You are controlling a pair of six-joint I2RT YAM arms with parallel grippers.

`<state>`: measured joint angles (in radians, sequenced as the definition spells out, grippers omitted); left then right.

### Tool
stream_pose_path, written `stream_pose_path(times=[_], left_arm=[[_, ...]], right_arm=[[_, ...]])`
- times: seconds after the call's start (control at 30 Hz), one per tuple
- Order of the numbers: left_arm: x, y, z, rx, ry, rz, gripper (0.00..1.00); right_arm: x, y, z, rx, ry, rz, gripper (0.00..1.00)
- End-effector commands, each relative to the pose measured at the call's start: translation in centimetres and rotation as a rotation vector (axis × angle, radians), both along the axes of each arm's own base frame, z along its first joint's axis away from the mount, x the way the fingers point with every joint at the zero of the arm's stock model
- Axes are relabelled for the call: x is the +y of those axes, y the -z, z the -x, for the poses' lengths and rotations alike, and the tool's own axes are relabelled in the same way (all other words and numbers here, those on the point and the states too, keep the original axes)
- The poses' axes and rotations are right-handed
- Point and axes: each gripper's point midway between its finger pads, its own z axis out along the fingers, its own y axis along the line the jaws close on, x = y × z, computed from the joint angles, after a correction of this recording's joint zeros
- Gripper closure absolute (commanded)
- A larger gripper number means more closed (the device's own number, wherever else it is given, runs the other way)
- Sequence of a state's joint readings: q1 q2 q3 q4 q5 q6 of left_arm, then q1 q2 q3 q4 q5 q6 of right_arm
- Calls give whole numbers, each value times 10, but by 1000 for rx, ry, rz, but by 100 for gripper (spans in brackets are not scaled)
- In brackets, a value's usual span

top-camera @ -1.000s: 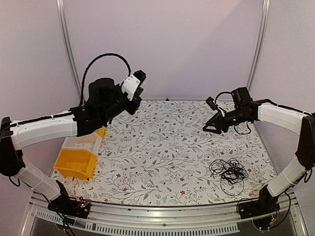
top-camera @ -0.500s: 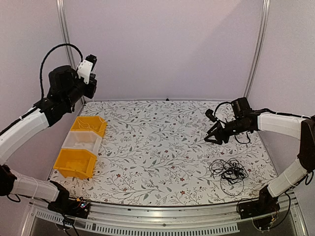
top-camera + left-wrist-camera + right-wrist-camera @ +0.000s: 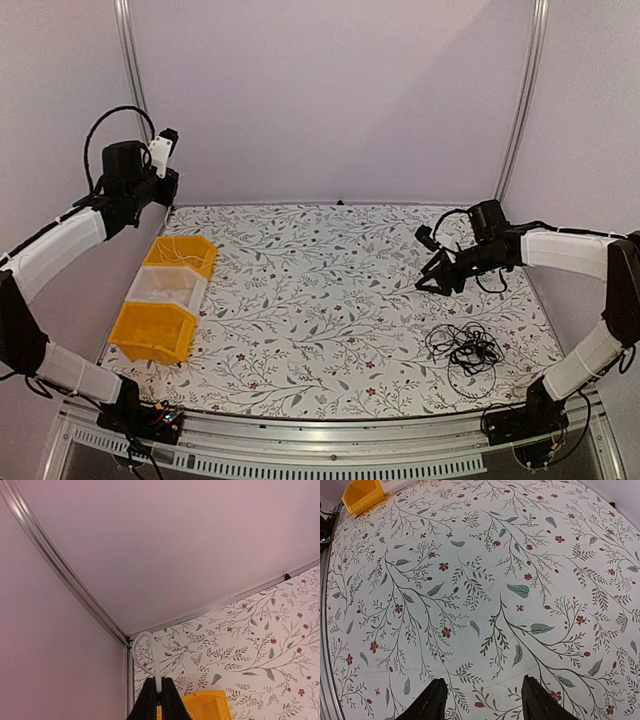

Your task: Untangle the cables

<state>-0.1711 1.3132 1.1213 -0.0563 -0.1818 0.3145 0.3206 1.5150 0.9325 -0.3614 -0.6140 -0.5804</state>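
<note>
Lying near right edge of table [image 3: 330,300]: cables [image 3: 463,349].

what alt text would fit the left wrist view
The left claw, shut, pinches a thin white cord that loops up before a pale wall corner. A yellow bin sits just beyond, on a floral table cover.

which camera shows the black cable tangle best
The top external view: the cables lie whole, a loose tangle on the table at its near right. Neither wrist view shows them at all.
</note>
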Motion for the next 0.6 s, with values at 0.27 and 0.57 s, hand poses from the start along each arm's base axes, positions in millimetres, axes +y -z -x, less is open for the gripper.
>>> stream_pose_path(times=[0.27,0.57], left_arm=[[21,58,-13,124,-78,114,100],[30,134,-5,344,-149,219,100]], right_arm=[[-1,17,0,31,-16,34,45],[0,25,1,62,-26,42,45]])
